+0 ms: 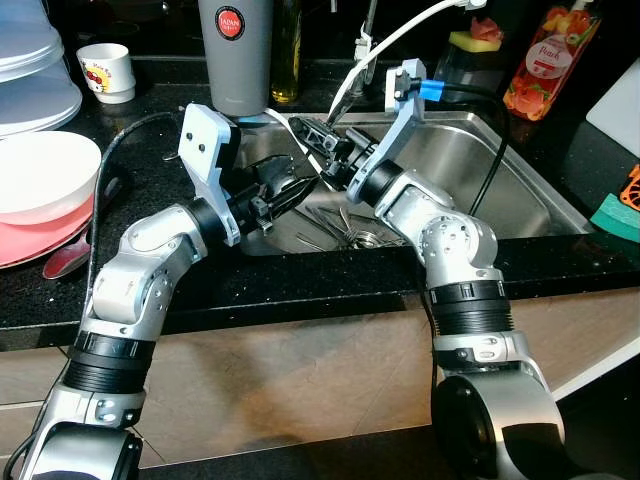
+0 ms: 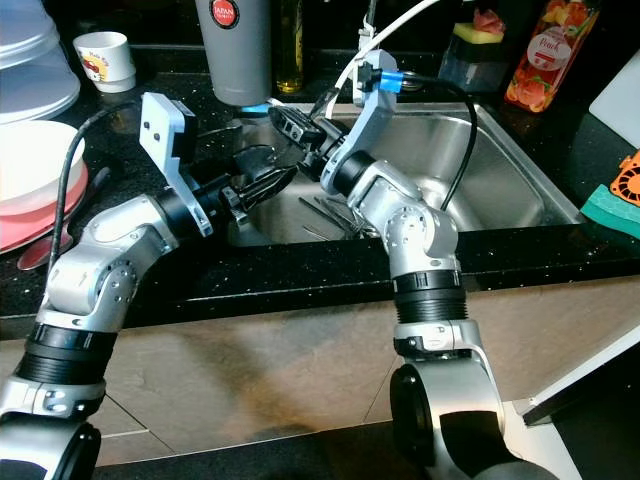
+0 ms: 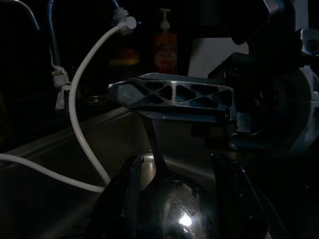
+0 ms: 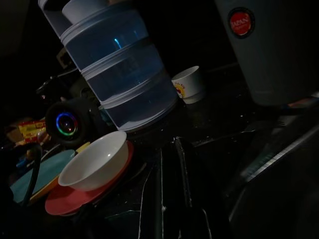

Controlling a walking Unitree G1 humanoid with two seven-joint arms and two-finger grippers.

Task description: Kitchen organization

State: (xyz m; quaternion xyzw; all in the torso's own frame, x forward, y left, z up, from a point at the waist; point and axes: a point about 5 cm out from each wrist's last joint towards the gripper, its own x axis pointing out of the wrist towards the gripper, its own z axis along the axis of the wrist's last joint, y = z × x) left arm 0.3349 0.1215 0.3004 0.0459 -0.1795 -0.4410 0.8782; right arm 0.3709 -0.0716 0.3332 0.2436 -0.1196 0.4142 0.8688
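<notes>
Fingers of left gripper (image 1: 285, 192) grip a shiny black ladle (image 3: 182, 211) over steel sink (image 1: 520, 190); right gripper (image 1: 318, 140) pinched together, empty. Next: lift it clear to black counter (image 1: 300, 285).

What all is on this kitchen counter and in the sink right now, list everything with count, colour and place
sink: one, steel, centre of the black counter
cutlery: several pieces, silver, sink bottom
grey canister: one, behind the sink
small cup: one, white, printed, back left
bowl: one, white, on a red plate, left
stacked tubs: clear blue, far left
bottle: one, orange-red, back right
sponge: yellow and pink, behind the sink
hose: white, over the sink
left gripper: shut on a dark spoon, over the sink
right gripper: shut, over the sink
</notes>
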